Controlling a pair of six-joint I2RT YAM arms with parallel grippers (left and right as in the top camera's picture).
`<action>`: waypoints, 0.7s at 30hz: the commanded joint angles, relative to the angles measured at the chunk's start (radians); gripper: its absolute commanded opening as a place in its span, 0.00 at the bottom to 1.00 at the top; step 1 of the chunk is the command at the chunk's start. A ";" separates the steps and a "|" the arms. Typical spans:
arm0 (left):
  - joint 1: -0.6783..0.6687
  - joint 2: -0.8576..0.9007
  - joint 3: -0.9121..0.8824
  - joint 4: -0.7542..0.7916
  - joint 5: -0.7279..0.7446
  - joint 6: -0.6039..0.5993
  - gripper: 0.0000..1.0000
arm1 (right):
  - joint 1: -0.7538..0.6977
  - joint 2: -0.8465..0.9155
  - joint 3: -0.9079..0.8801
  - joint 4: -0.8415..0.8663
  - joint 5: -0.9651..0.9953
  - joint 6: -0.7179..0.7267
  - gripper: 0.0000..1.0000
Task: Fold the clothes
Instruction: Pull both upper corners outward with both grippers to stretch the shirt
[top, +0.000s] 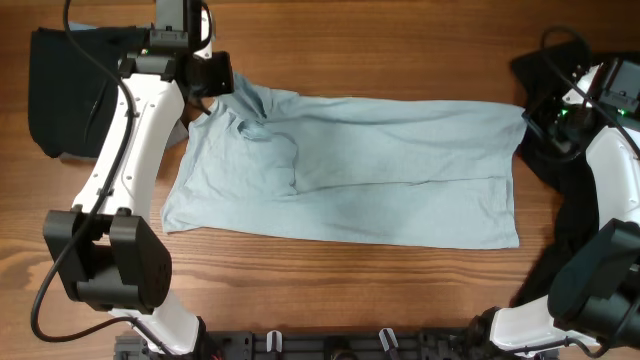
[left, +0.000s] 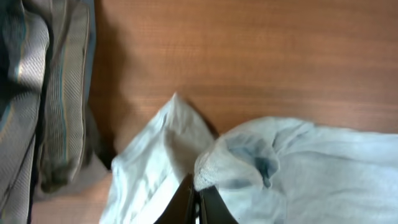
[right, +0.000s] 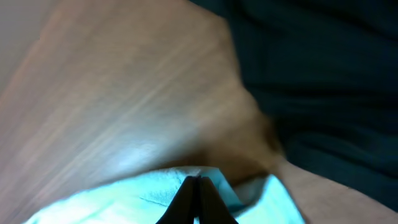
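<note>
Our light-blue T-shirt (top: 380, 170) is spread mostly flat across the middle of the wooden tabletop (top: 400, 50), with a bit of rumpling near the collar. The left gripper (left: 198, 194) is shut and empty above a bunched-up bit of fabric at the shirt's far left corner. The right gripper (right: 199, 183) is pinched closed on the edge at the far right corner. A black garment (top: 60, 100) sits heaped past the left end.
</note>
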 joint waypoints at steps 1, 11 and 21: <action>0.041 -0.013 0.008 -0.055 -0.025 -0.007 0.04 | -0.016 -0.016 0.005 -0.005 0.100 0.003 0.04; 0.124 -0.033 0.008 -0.157 0.070 -0.013 0.04 | -0.026 -0.016 0.005 0.017 -0.006 -0.178 0.04; 0.136 -0.065 0.008 -0.216 0.069 -0.008 0.04 | -0.037 -0.016 0.005 -0.098 0.004 -0.191 0.05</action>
